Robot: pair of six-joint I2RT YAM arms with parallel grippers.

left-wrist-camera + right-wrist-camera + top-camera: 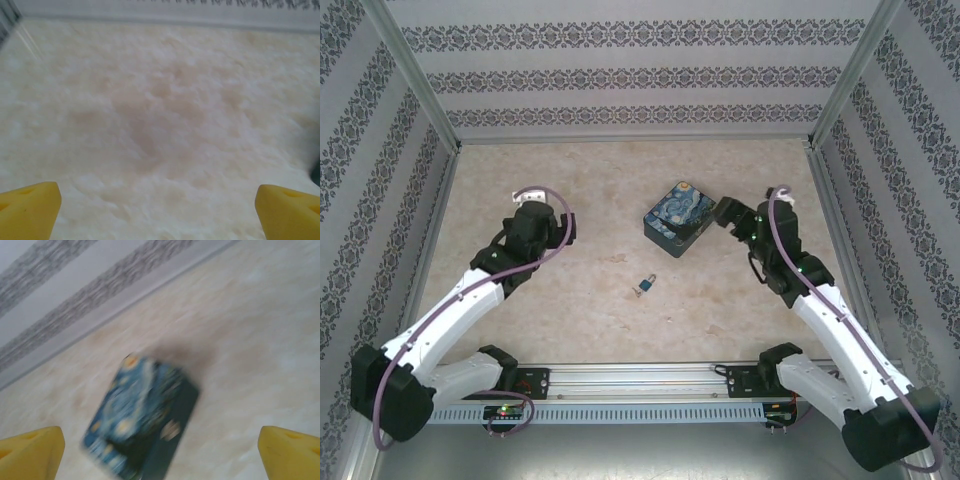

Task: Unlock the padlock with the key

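While both my jaw pairs stand wide, holding nothing, the tiny padlock (646,286) lies mid-table btwn my arms, apart from both; key: can't make out. Left gripper (159,212) hangs over bare table (580,300), right gripper (160,452) nr the box (142,422). Risk: padlock skids or tips under blunt yellow pads (32,452); a low sweep knocks the box. Padlock: blue body, thin metal shackle. Box: rectangular, blue-yellow print. Table: pale, mottled.

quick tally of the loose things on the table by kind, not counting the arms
printed box: 1
blue padlock: 1
total: 2, with anything smaller too tiny to make out
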